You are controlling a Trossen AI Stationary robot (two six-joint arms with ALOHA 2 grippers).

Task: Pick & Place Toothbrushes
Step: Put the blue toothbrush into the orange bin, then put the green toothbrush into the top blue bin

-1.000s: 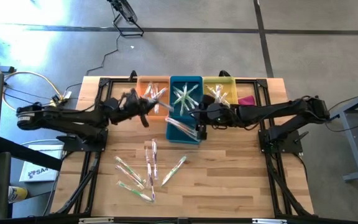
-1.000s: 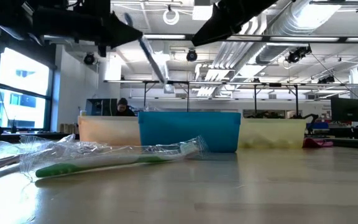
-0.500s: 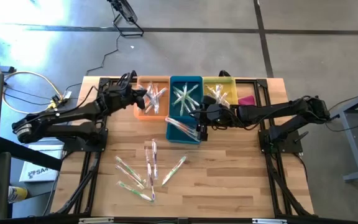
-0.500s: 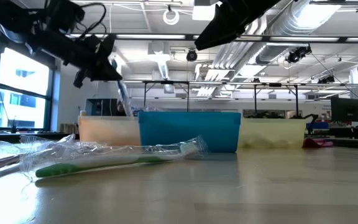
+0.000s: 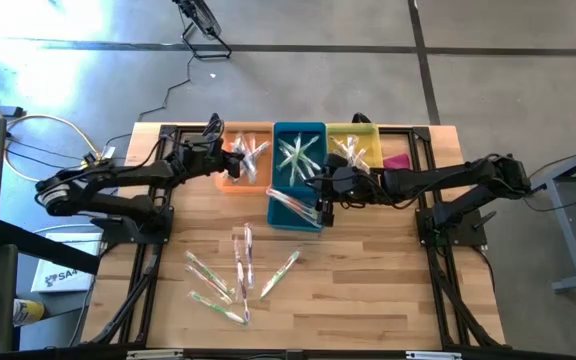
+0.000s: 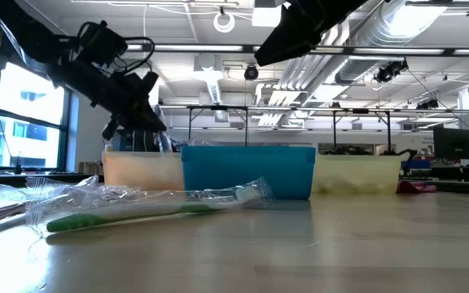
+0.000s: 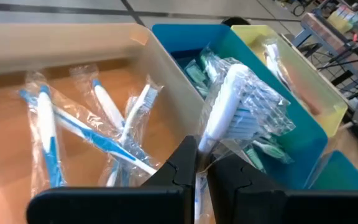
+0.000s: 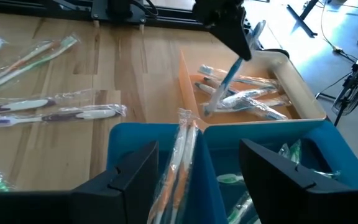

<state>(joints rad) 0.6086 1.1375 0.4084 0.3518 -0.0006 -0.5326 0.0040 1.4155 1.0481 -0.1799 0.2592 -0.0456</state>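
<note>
While clamped shut on wrapped blue toothbrush (image 7: 224, 111) over orange bin (image 5: 230, 172): placing step; next, open left gripper (image 7: 201, 163), drop in.

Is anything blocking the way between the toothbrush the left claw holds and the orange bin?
Nothing visible. The left gripper holds the toothbrush right above the orange bin, whose top is open, with only other brushes lying inside.
</note>
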